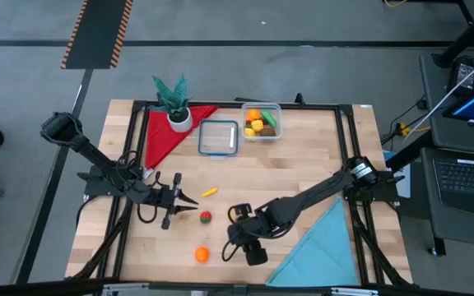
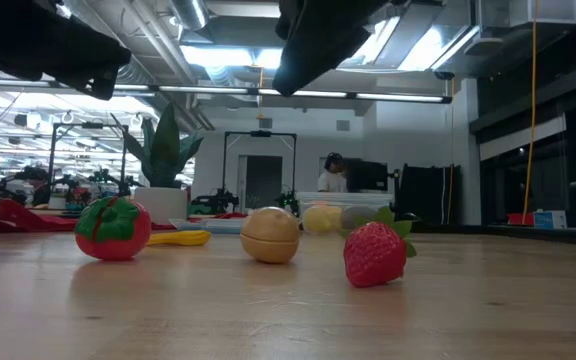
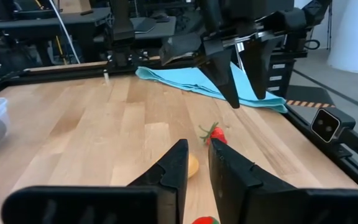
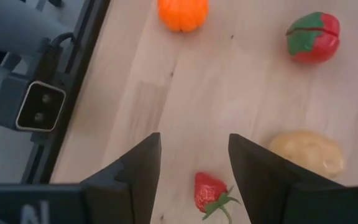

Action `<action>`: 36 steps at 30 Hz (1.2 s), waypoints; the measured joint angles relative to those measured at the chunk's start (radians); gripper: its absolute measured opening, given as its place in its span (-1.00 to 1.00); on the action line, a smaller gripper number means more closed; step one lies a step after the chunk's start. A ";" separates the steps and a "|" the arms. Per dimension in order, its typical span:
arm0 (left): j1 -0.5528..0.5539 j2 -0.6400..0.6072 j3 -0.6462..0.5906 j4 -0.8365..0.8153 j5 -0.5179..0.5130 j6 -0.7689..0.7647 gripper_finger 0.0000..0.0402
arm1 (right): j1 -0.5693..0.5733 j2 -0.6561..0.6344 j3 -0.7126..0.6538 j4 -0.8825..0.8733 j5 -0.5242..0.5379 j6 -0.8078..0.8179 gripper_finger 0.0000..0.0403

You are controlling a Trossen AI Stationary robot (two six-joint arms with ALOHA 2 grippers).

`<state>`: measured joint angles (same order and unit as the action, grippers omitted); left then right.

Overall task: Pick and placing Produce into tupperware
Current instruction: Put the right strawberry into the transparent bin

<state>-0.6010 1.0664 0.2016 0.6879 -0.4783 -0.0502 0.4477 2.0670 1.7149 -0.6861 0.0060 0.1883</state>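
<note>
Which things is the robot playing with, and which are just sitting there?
For the job: tub, strawberry, tomato, potato, orange, yellow piece.
Just lying about: potted plant, red cloth, blue cloth, blue-rimmed lid.

You are working on a pale wooden table (image 1: pixel 303 164) with a smooth, matt plank surface framed by dark metal rails (image 1: pixel 348 156). The tupperware (image 1: pixel 261 122) and the flat blue-rimmed lid (image 1: pixel 219 137) both look like clear, glossy plastic. The produce is smooth moulded plastic: the tomato (image 2: pixel 113 227) and the strawberry (image 2: pixel 375 253) carry a slight shine, while the tan potato (image 2: pixel 270 235) looks duller. The teal cloth (image 1: pixel 319 247) and the red cloth (image 1: pixel 164 133) are soft matt fabric. The fingers (image 4: pixel 135 177) of your right gripper (image 4: pixel 191 177) look like matt black plastic.
</note>
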 joint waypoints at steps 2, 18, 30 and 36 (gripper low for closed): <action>0.000 0.000 0.000 0.000 -0.001 0.000 -0.70 | 0.000 0.000 0.000 0.000 0.009 0.018 -0.05; 0.000 0.000 0.000 0.000 -0.002 0.000 -0.80 | 0.003 0.001 -0.078 -0.034 0.081 -0.015 0.18; 0.000 0.000 0.000 0.000 -0.004 -0.001 -0.74 | 0.007 0.001 -0.184 -0.007 0.082 -0.095 0.28; 0.000 0.000 0.000 0.000 -0.009 -0.001 -0.72 | 0.008 0.001 -0.223 0.069 0.080 -0.122 0.28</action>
<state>-0.6006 1.0664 0.2016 0.6880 -0.4873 -0.0514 0.4557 2.0682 1.4923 -0.6170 0.0860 0.0662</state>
